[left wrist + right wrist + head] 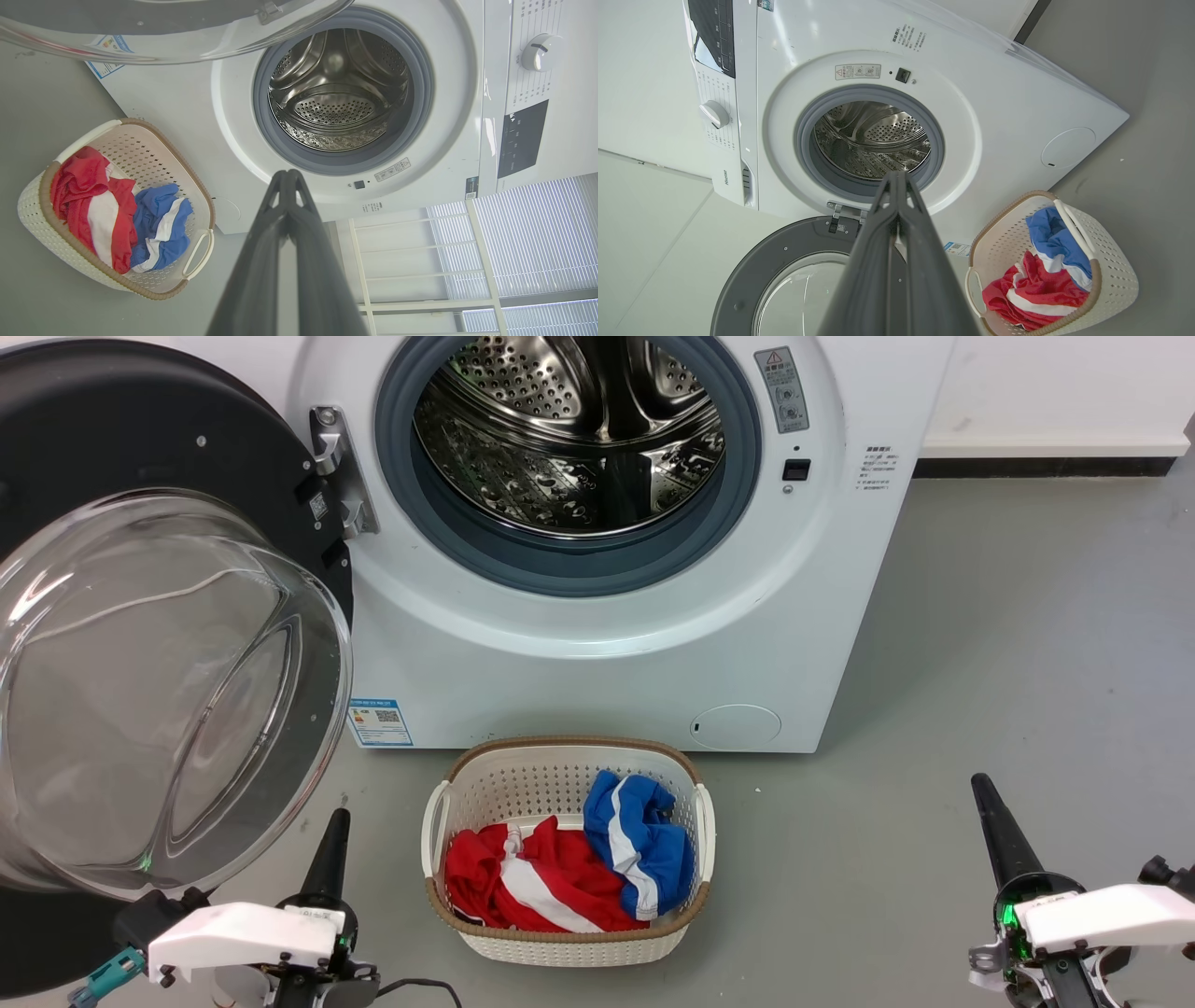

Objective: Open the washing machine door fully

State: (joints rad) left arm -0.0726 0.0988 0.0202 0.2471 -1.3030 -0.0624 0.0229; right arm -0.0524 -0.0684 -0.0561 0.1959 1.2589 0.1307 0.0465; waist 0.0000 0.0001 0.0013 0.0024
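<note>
Head view: washing machine door [140,644] swung wide, glass bulging.

The washing machine [597,681] is white, its door [140,439] black.

washing machine door [140,644]: swung wide open, left | washing machine [607,653]: white; drum exposed

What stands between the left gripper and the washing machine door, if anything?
Nothing visible. In the head view the shut left gripper points up close beside the lower edge of the washing machine door. The laundry basket stands to its right, not between them.
</note>
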